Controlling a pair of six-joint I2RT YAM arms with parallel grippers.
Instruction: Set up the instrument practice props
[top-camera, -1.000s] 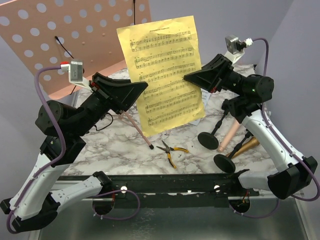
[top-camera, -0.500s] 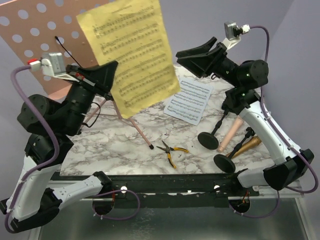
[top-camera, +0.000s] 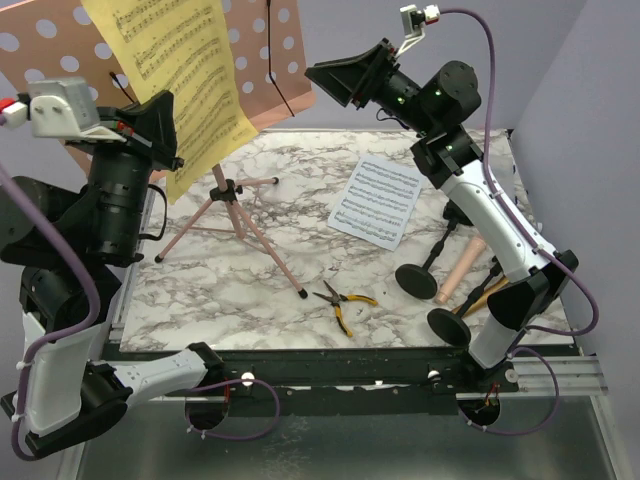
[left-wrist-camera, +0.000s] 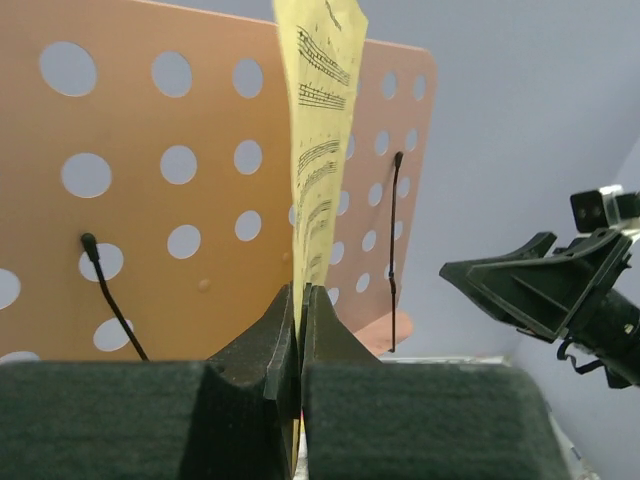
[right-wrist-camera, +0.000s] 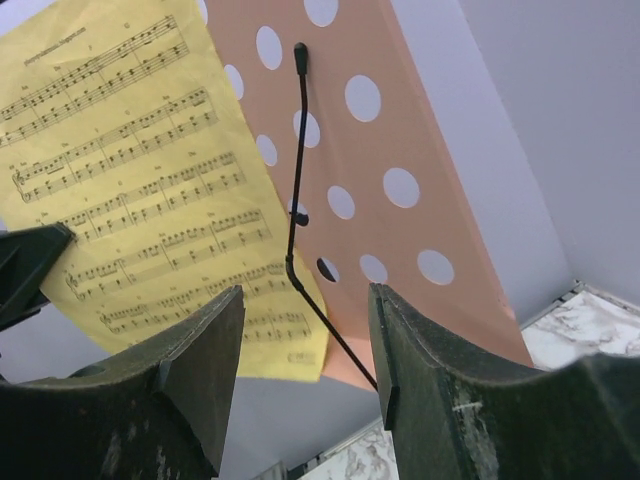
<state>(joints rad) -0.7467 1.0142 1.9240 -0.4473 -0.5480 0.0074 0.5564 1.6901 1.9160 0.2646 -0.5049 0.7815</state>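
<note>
My left gripper (top-camera: 165, 125) is shut on the left edge of the yellow sheet-music page (top-camera: 180, 70), which stands upright just in front of the pink rack's perforated desk (top-camera: 278, 88). The left wrist view shows the page (left-wrist-camera: 318, 150) edge-on, pinched between the jaws (left-wrist-camera: 300, 300). My right gripper (top-camera: 335, 80) hangs open and empty to the right of the desk. Its wrist view looks between the fingers (right-wrist-camera: 305, 300) at the desk (right-wrist-camera: 415, 140), a black wire retainer (right-wrist-camera: 293, 180) and the yellow page (right-wrist-camera: 140, 170). A white page (top-camera: 378, 200) lies flat on the table.
The rack's tripod legs (top-camera: 232, 215) spread over the left middle of the marble table. At the right lie a pink microphone (top-camera: 460, 270), a gold one (top-camera: 480, 297) and two black round-based holders (top-camera: 415, 277) (top-camera: 448, 325). Yellow-handled pliers (top-camera: 340, 300) lie near the front edge.
The right gripper has let go of the yellow page and opened, rising up and left. The left gripper has shut on the page and carried it up and left to the rack's desk.
</note>
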